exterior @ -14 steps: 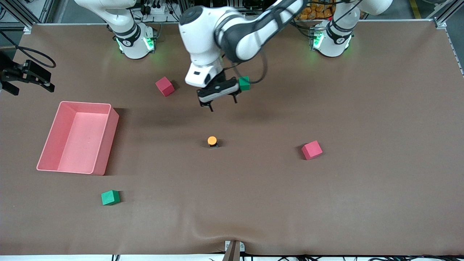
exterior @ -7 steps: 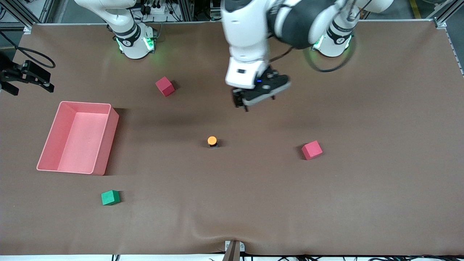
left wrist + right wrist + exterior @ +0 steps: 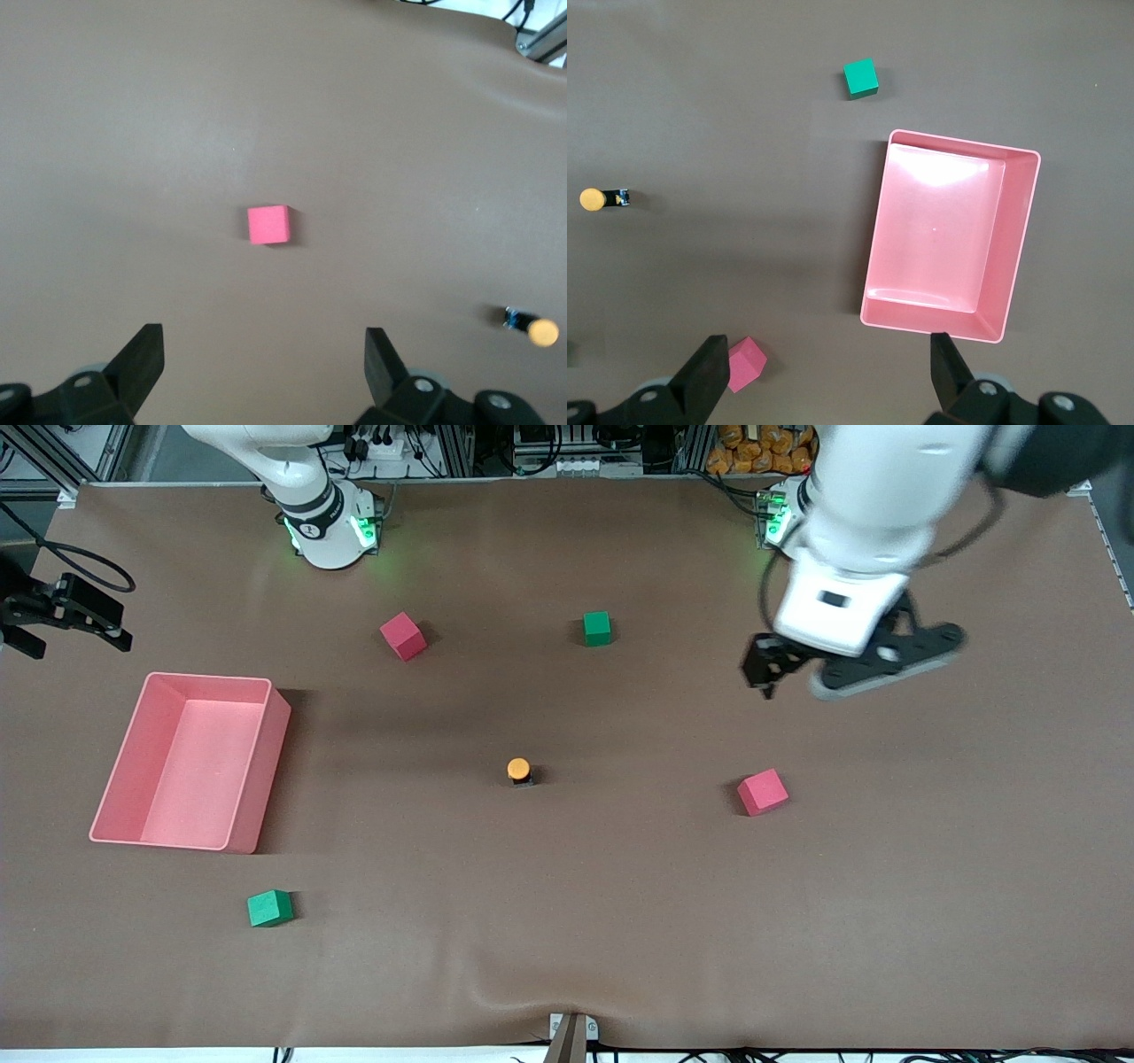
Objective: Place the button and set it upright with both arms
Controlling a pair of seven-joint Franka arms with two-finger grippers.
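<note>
Button: the tiny orange-capped black push-button (image 3: pixel 519 770) is seen mid-worktop, standing cap-up.
Nearby: a red foam cube (image 3: pixel 762 792) is set toward the left arm's end.
Left hand (image 3: pixel 802 677): released, held over bare brown worktop (image 3: pixel 620 921).
Right hand (image 3: pixel 824 376): released, held over the pink plastic bin (image 3: pixel 950 234).

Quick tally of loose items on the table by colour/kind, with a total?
Red cubes: 2 — one toward the bases, one toward the left arm's end
Green cubes: 2 — one toward the bases, one nearest the front camera
Pink bin: 1
Orange-capped button: 1
Total: 6
</note>
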